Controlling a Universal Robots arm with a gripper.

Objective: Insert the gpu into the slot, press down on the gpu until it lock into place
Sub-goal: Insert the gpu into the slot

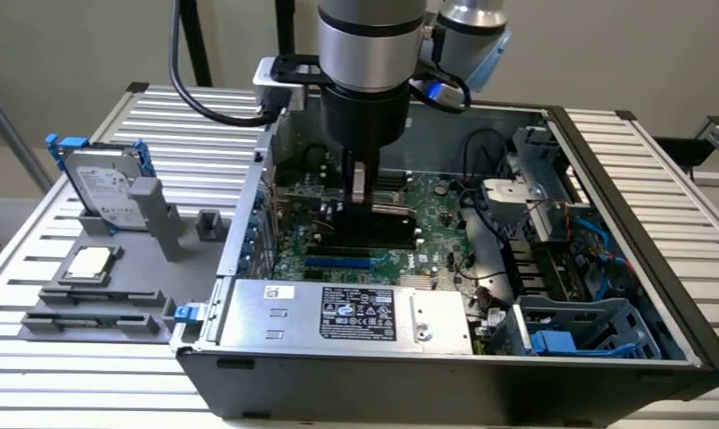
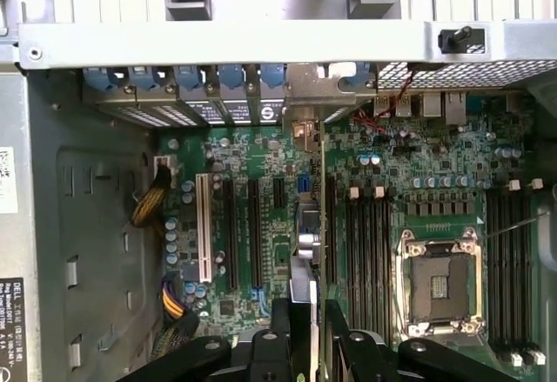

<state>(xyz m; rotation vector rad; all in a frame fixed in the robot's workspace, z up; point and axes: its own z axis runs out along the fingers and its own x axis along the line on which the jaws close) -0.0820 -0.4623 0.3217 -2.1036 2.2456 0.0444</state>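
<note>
- The gpu [image 1: 377, 234] is clamped between the jaws near the centre of the exterior view.
- The blue slot [image 1: 338, 265] is seen just below it there.

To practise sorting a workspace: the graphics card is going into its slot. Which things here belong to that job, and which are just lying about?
Belong to the job:
- gripper, shut on the gpu
- blue slot

Just lying about:
- hard drive standing outside the case
- processor chip on a grey holder
- power supply
- empty CPU socket
</note>
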